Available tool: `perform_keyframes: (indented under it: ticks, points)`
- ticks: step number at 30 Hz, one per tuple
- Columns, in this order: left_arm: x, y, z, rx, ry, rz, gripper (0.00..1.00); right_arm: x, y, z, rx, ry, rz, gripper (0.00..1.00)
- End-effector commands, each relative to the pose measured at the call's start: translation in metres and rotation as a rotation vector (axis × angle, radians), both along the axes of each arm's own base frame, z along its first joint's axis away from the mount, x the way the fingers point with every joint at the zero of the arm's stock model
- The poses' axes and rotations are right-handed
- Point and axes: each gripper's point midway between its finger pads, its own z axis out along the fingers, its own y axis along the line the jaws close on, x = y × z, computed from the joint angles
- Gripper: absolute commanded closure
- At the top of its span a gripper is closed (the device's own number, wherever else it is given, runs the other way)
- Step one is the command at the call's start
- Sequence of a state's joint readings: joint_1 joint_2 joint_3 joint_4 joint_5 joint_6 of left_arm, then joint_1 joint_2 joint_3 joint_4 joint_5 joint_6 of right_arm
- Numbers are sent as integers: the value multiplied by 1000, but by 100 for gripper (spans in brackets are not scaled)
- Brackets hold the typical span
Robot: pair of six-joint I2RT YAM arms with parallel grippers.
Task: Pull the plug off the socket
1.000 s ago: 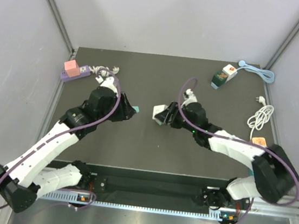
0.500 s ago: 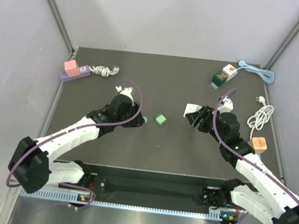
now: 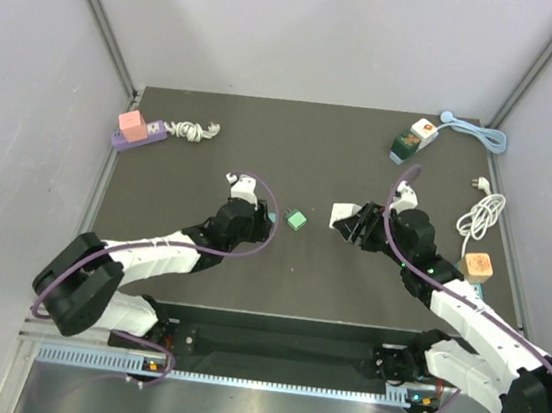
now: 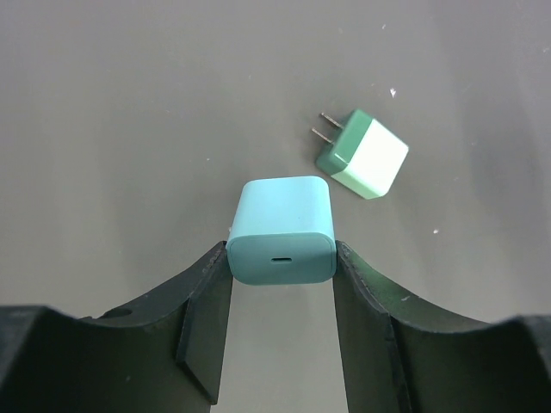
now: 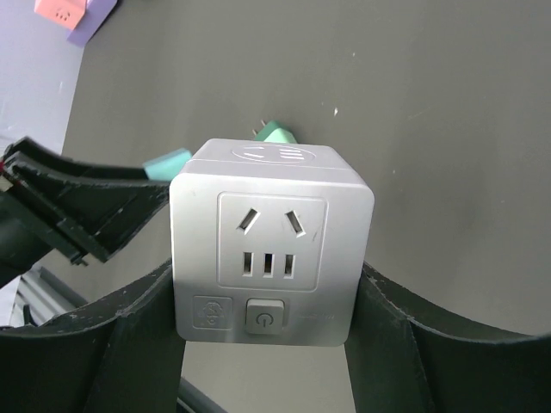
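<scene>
Top view: two arms over the table (image 3: pixel 210 168). One white cube socket (image 3: pixel 341 216) is clamped in the right gripper (image 3: pixel 347 221). The left gripper (image 3: pixel 265 215) faces it, and one green plug (image 3: pixel 297 219) lies loose between them, apart from the socket. Left wrist: fingers grasp one teal plug (image 4: pixel 281 231) by its sides; the green plug, two prongs showing, lies just beyond on the table. Right wrist: fingers grip the socket's sides; both plugs are visible behind it.

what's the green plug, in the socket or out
Out: the green plug lies on the table, prongs bare, apart from the socket in the right gripper.
</scene>
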State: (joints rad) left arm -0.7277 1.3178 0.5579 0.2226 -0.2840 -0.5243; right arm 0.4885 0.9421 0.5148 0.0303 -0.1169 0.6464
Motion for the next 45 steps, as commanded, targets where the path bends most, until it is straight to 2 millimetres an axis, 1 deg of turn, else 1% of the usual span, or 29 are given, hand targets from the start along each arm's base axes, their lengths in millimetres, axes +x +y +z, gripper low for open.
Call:
perform_keyframes:
  ticks: [1,3,4,5,8,9,11,12,17,18,20,21,22,23,24,25,26,28,29,31,32,33,35,36,38,39,41,44,45]
  points:
    - [24,-17,23,-29,-101,-11,97,4,13,15,74,-54,43,100]
    - [26,-22,14,0,-63,-22,92,3,15,11,81,-44,52,100]
    - [24,-26,10,1,-41,-43,86,3,15,7,79,-36,53,100]
    - [23,-28,8,8,-35,-62,72,3,15,6,82,-36,55,100]
    - [19,-29,1,4,-21,-74,44,3,16,2,79,-27,58,100]
    - [18,-29,0,2,-20,-80,25,3,17,1,81,-24,60,100]
    - [17,-30,2,-2,-16,-91,17,4,20,1,86,-20,74,100]
    - [14,-29,3,1,-11,-91,4,4,23,0,85,-18,83,100]
    - [6,-19,19,1,-14,-80,2,4,42,0,94,-8,137,100]
    - [4,-14,31,-13,-36,-68,1,4,46,1,95,-10,149,100]
    - [-3,-3,36,9,-23,-50,1,1,65,4,109,-13,217,100]
    - [-1,7,51,10,-51,-8,1,0,72,5,115,-13,248,100]
    - [-9,22,46,57,-7,27,2,4,84,5,114,-4,277,100]
    - [-8,32,64,54,-27,66,2,-4,98,4,113,7,336,100]
    - [-7,48,70,81,-33,126,3,-5,107,3,111,15,364,100]
    - [-16,65,65,129,17,165,4,-2,122,0,105,30,395,100]
    - [-13,78,83,113,-6,220,4,-13,139,-1,102,37,457,100]
    - [-16,100,92,116,10,291,4,-16,166,-1,99,44,517,100]
    - [-17,120,99,114,25,344,5,-31,185,-1,101,45,580,100]
    - [-22,138,100,91,73,397,6,-37,215,-2,117,42,645,100]
    - [-26,161,102,92,111,471,6,-55,232,-1,146,66,707,100]
    - [-28,170,103,88,130,501,6,-57,245,-10,160,95,729,100]
    - [-30,182,108,63,163,550,5,-75,269,-5,254,124,807,100]
    - [-35,184,105,67,196,554,5,-76,281,-16,269,154,826,99]
    - [-37,184,107,58,232,570,5,-86,295,-17,318,184,869,97]
    - [-42,184,104,53,266,582,5,-85,303,-28,321,209,874,95]
    - [-42,177,103,28,299,562,5,-84,308,-33,335,229,879,91]
    - [-45,170,102,-13,326,555,5,-79,313,-45,302,239,869,80]
    - [-46,165,100,-36,341,543,5,-78,312,-50,272,255,861,69]
